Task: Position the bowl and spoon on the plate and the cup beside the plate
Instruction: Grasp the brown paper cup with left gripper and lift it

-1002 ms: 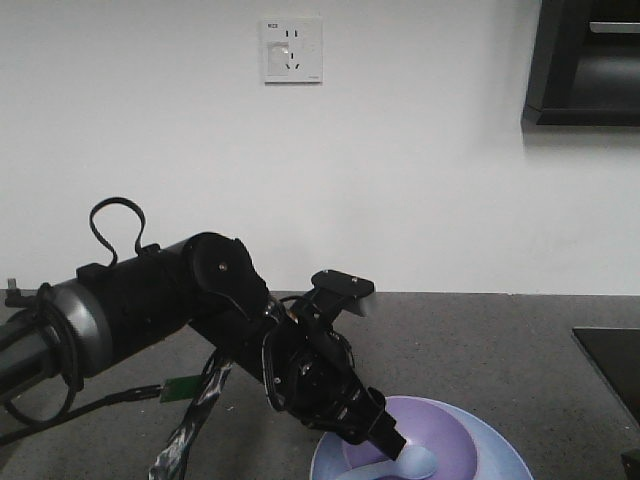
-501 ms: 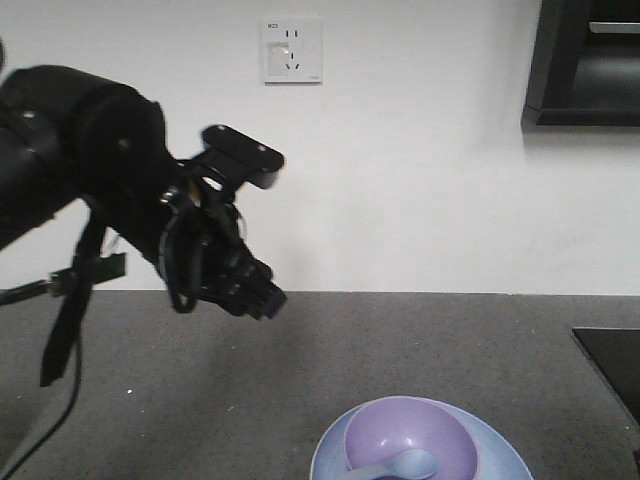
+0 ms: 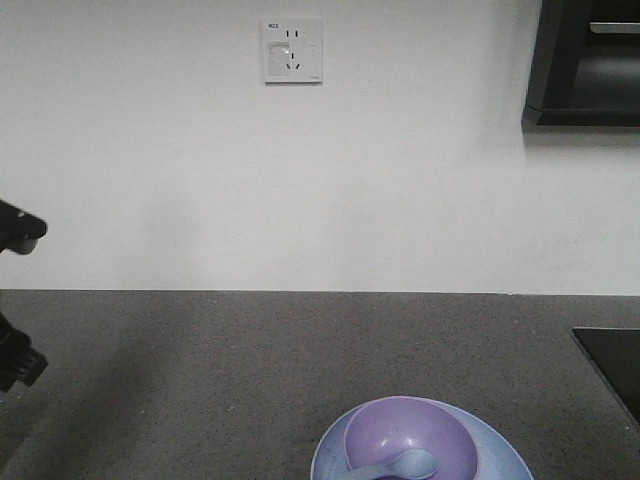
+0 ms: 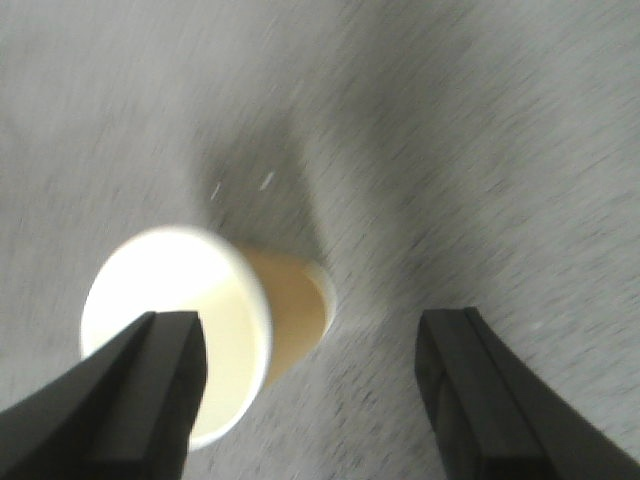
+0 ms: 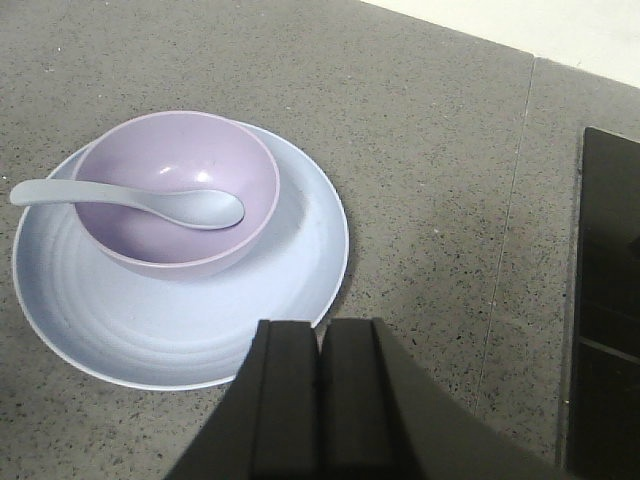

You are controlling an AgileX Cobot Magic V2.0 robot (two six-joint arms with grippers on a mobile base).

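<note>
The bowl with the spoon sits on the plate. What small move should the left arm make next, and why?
Probably shift the open left jaws sideways so the cup sits midway between them before closing. In the blurred left wrist view the cup is off-centre, partly behind one finger, so closing now might knock it.

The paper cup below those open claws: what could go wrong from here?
The cup sits off-centre, below the open left gripper, and that view is blurred; closing now might tip it rather than grasp it. The spoon has its handle overhanging the bowl on the plate, so a nudge while placing the cup could flip it out.
</note>
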